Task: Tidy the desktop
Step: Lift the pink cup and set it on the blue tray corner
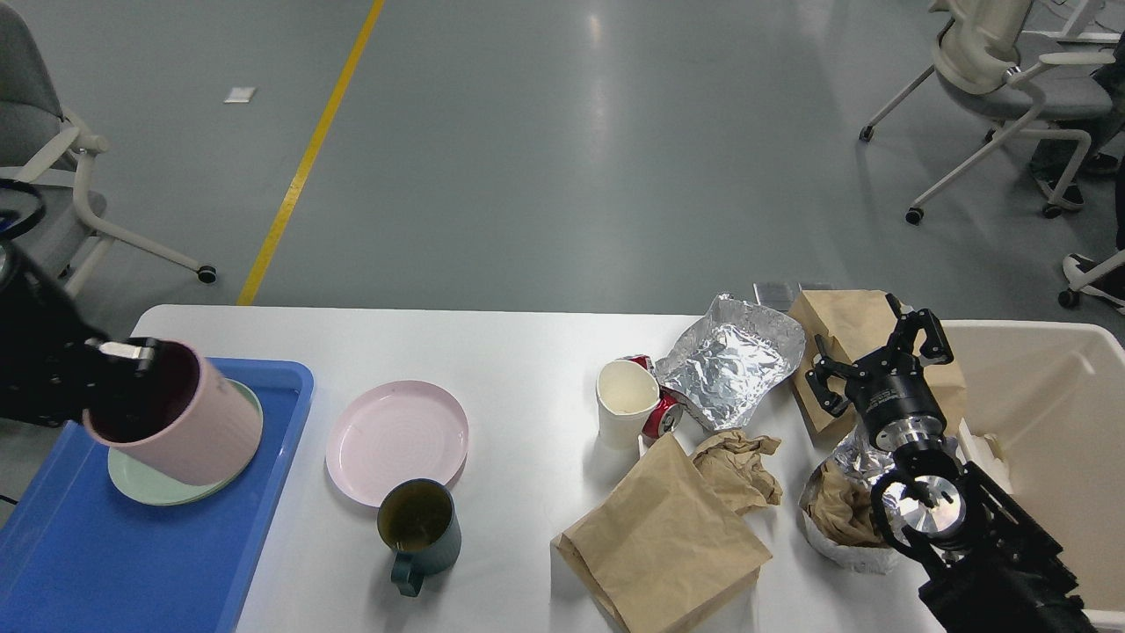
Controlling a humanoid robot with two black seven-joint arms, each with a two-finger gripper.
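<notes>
My left claw [132,356] is clamped on the rim of a pink cup [180,418], one finger inside the mouth; the cup hangs tilted over the green plate [145,483] in the blue tray [105,554] at the left edge of the tabletop [518,352], and I cannot tell whether its base touches the plate. My right claw [879,356] hovers with its fingers spread apart and nothing between them, above a brown paper bag [844,330] beside the cream bin [1046,413].

The white tabletop fills the lower half of the view and is far from tidy; a pink plate [397,440], a dark green mug [420,532], a white paper cup [622,403], a red can [661,415], crumpled foil [734,360], a flat paper bag [664,536] and crumpled paper [738,466] lie on it.

The risks, as I judge them: a rim pinch is thin, so the tilted cup could slip or tip off the plate when released; any dregs could spill into the tray; on the right, light foil and paper may slide away instead of being gripped, and a careless sweep could knock over the paper cup or roll the can.
</notes>
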